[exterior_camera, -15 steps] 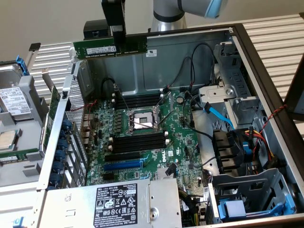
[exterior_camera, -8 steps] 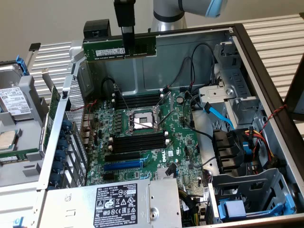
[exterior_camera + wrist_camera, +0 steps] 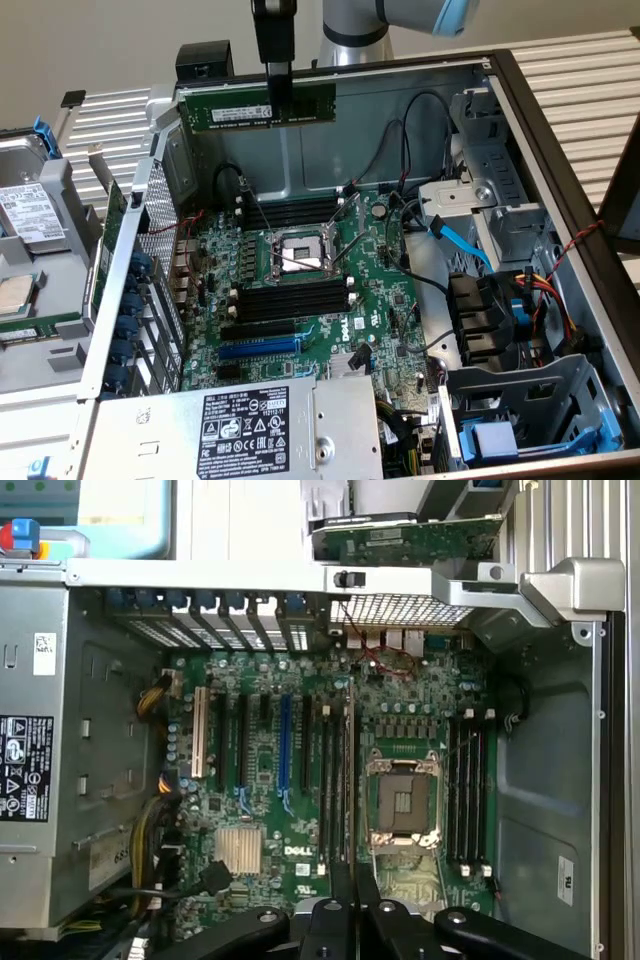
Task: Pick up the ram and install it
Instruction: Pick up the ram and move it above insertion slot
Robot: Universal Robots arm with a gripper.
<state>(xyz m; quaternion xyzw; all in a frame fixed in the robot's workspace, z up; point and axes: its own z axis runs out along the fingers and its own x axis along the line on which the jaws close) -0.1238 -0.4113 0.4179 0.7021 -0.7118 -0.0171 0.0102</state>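
The open computer case (image 3: 400, 130) has its green motherboard (image 3: 390, 300) facing up. A grey power supply (image 3: 180, 430) sits at 7 o'clock from the board's middle. The bare CPU socket (image 3: 300, 252) lies between two banks of black memory slots (image 3: 295, 300), one at its 12 o'clock and one at its 6 o'clock. The ram (image 3: 225, 107) hangs level in the air at 12 o'clock from the socket, before the case's far wall. The dark fingers (image 3: 277, 80) pinch it near its middle.
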